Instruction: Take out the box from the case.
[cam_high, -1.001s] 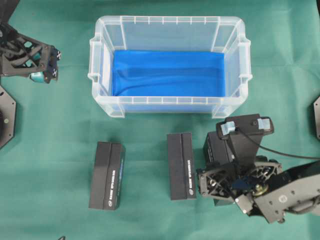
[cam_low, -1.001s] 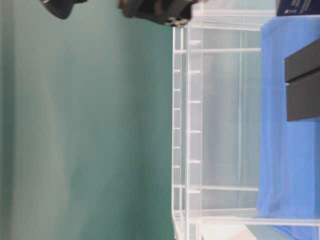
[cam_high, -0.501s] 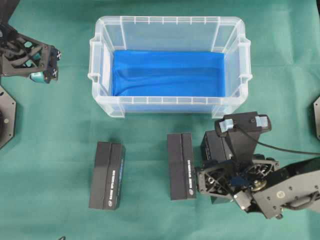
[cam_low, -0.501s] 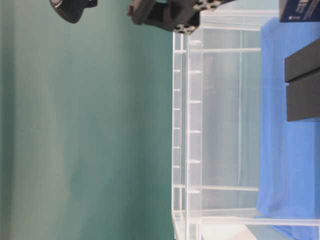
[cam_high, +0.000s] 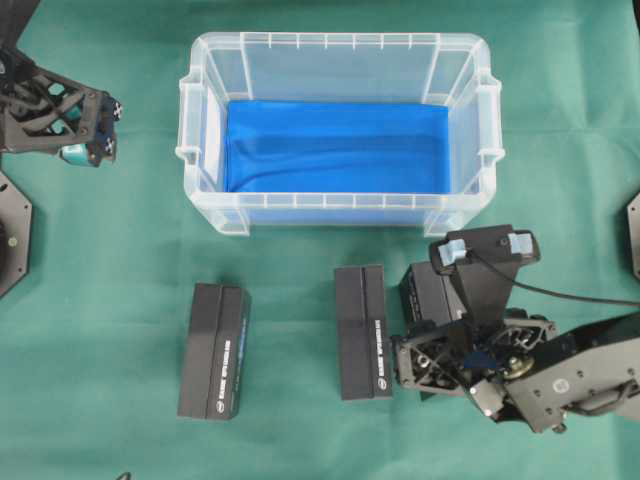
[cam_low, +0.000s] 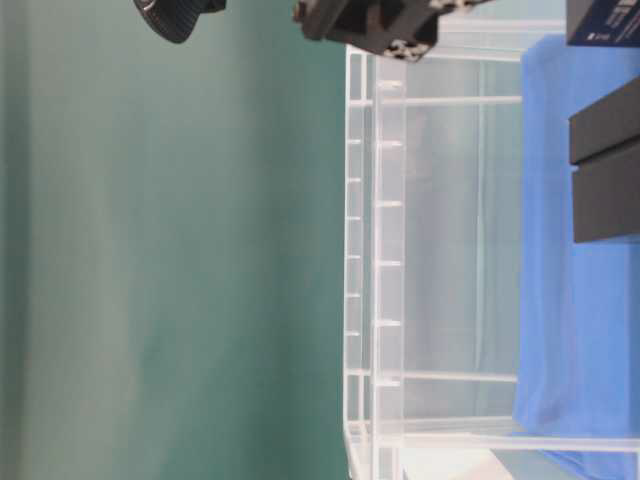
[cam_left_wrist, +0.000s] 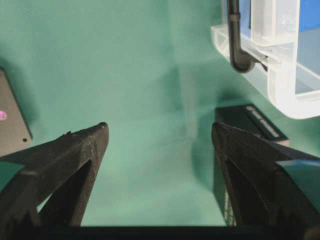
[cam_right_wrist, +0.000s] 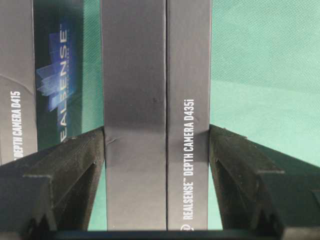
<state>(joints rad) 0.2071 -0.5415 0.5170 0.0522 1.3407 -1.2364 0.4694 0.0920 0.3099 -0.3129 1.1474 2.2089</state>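
Overhead view: right arm is reaching in from the lower right, wrist pitched steeply down over the rightmost box (cam_high: 424, 293). That box sits outside the case (cam_high: 330, 206), on the green table cover (cam_high: 120, 250) just in front of the case's near right corner.

Right wrist view: right gripper (cam_right_wrist: 156, 132) straddles the box lengthwise, and its fingers (cam_right_wrist: 75, 160) sit right against both long sides. Can't tell if they're pressing or only touching.

Two more black boxes lie on the cover to the left: middle box (cam_high: 362, 332) just beside the straddled one, left box (cam_high: 214, 350) well apart from it. All three lie roughly parallel.

Blue cloth (cam_high: 340, 145) lines the case bottom.

Left arm is parked at the upper left, clear of the case. Left gripper (cam_left_wrist: 157, 130) points down at the cover, its fingers (cam_left_wrist: 75, 150) spread wide with only cover between them.
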